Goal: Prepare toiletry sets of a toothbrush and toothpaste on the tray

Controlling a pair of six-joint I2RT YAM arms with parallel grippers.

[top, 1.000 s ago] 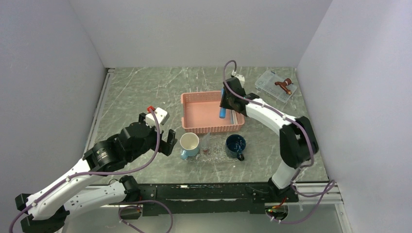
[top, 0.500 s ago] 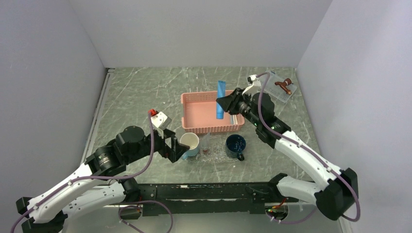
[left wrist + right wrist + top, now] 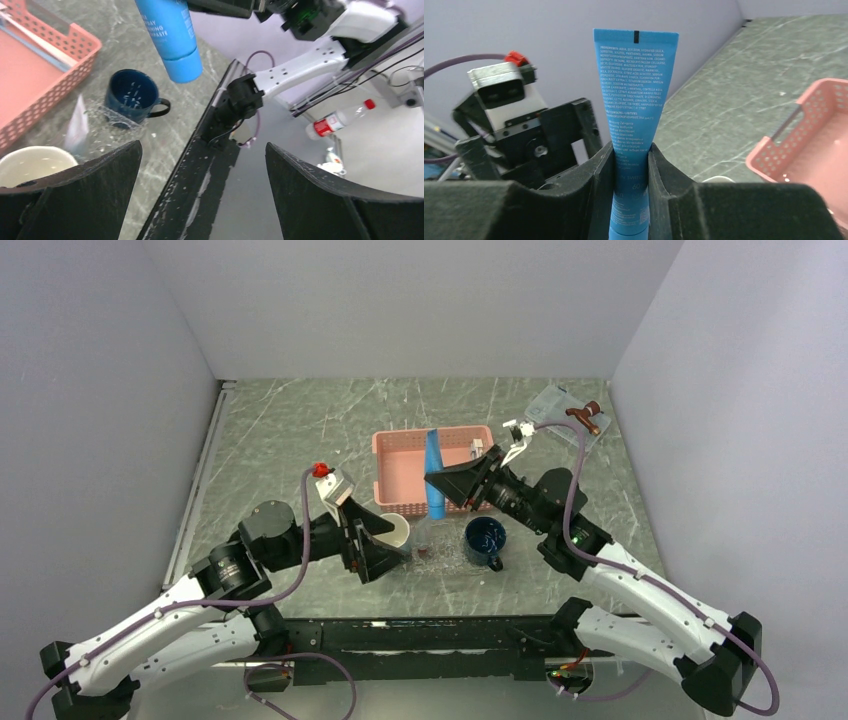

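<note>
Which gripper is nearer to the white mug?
Left. The left gripper stands open high above the table, well above the white mug's rim. The right gripper, shut on the toothpaste, is farther back, over the pink basket's front part.

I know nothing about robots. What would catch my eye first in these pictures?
First, the bright blue toothpaste tube, pinched cap-down in the right gripper and raised above the pink basket at mid-table. Next, the left gripper, with its jaws wide open and empty, raised well above the level of the white mug in front of the basket.
</note>
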